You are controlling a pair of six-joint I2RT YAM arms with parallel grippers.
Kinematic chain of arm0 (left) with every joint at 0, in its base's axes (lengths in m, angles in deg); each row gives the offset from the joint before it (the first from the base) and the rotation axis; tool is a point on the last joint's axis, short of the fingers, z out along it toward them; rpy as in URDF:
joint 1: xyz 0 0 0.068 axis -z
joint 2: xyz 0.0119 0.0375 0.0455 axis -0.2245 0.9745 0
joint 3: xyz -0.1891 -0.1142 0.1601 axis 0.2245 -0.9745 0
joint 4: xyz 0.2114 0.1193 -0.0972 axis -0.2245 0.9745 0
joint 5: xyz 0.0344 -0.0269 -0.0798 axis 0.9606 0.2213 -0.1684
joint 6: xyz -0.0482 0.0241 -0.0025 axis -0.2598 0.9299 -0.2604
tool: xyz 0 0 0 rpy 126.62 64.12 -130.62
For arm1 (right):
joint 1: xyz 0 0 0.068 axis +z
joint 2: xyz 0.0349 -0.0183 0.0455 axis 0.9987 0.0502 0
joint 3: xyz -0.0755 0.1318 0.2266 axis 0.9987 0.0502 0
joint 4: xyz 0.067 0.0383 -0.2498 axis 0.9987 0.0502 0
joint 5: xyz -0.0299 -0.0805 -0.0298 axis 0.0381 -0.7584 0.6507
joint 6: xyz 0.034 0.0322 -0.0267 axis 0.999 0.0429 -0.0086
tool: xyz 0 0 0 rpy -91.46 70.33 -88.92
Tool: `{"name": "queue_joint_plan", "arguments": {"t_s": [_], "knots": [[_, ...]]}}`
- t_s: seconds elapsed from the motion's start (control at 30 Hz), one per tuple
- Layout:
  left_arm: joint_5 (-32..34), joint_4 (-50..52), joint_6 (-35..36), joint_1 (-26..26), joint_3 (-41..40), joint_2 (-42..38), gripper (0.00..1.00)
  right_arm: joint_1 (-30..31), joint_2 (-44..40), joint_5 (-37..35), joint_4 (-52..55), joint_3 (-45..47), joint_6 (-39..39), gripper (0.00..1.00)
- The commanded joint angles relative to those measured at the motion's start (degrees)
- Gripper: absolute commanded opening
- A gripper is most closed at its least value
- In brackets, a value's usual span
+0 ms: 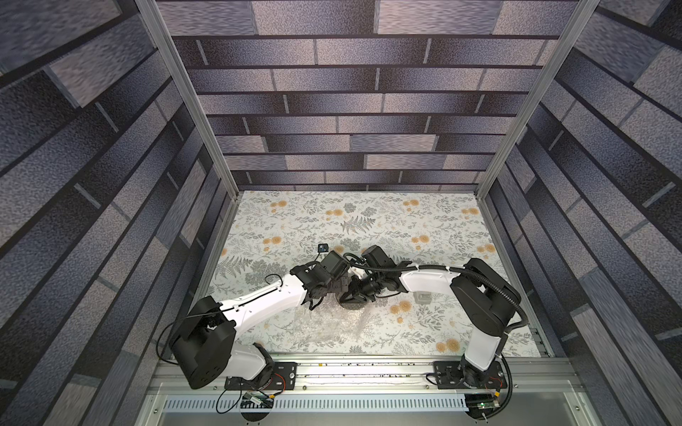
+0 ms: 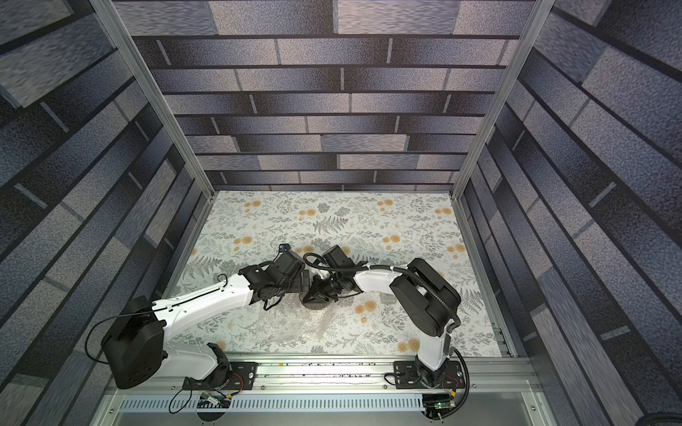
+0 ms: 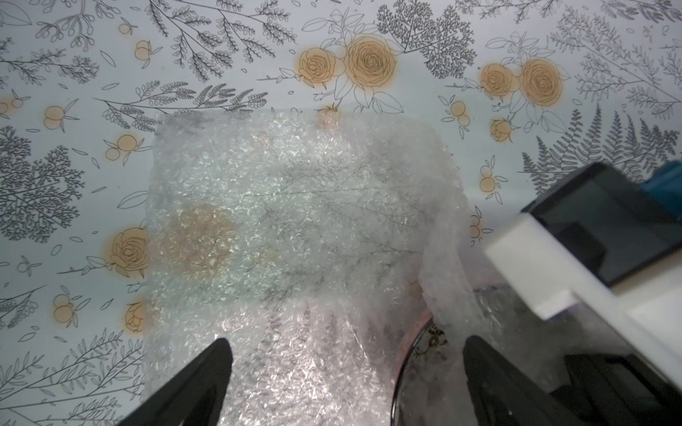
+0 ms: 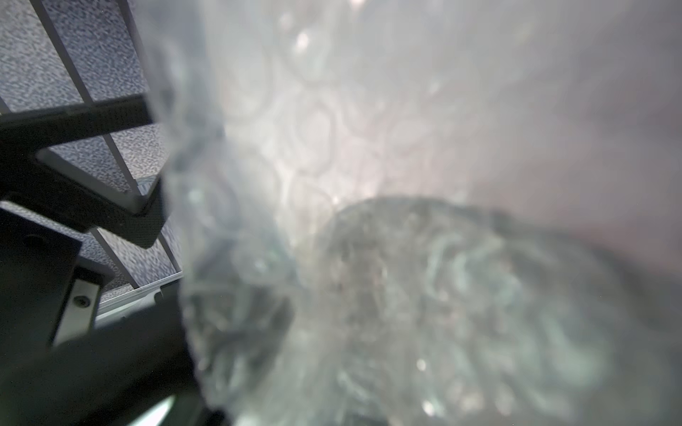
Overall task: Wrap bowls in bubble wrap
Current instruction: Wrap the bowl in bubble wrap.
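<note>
Left end effector (image 3: 347,354): jaws spread as wide as they go, nothing between them. One dark finger (image 3: 206,372) hangs over the flat part of the sheet; the opposite one stands at the bowl's edge; whether either touches the plastic I cannot tell.

Right end effector (image 1: 354,295): closed tight, low over the bowl, nose to nose with the left one in both top views. Its fingertips are hidden, so I cannot tell whether it pinches the wrap; its wrist view is almost filled by blurred bubbles close to the lens.

Bowl (image 3: 430,341): sits on the tabletop between the two wrists, roughly midway across. The left wrist view shows only an arc of rim and a little speckle; from above the bowl (image 1: 350,305) is a dark round patch under the fingers; in the right wrist view it is a blurred round shape behind plastic.

Bubble wrap (image 3: 295,221): clear and crinkly. Most of it lies flat on the tabletop, reaching from the bowl toward the near rail (image 1: 332,369); one edge is lifted in a crumpled fold over the bowl, rising toward the right arm.

Tabletop (image 1: 369,221): pale floral print with grey ferns and orange roses. A small grey object (image 1: 422,298) stands just beside the right forearm, apart from the wrap.
</note>
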State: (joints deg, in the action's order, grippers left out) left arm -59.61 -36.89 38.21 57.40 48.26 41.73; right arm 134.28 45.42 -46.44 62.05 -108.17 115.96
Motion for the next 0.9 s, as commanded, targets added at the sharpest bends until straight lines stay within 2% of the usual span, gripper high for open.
{"name": "queue_joint_plan", "arguments": {"t_s": [0.0,0.2,0.33,0.87], "knots": [[1.0,1.8,-0.5,-0.5,0.0,-0.7,1.00,1.3,3.3,-3.1,4.5,0.8,-1.5,0.00],[0.2,2.7,1.1,-4.2,-0.3,-5.2,1.00,1.3,2.7,-1.6,2.6,1.2,-1.3,0.00],[-1.0,2.4,0.9,-4.0,-0.1,-5.5,1.00,1.3,0.5,-0.4,1.8,0.9,-1.0,0.00],[-3.7,-6.0,-2.3,0.4,-1.3,3.8,1.00,2.1,-3.3,1.0,2.8,1.7,-2.6,0.00]]}}
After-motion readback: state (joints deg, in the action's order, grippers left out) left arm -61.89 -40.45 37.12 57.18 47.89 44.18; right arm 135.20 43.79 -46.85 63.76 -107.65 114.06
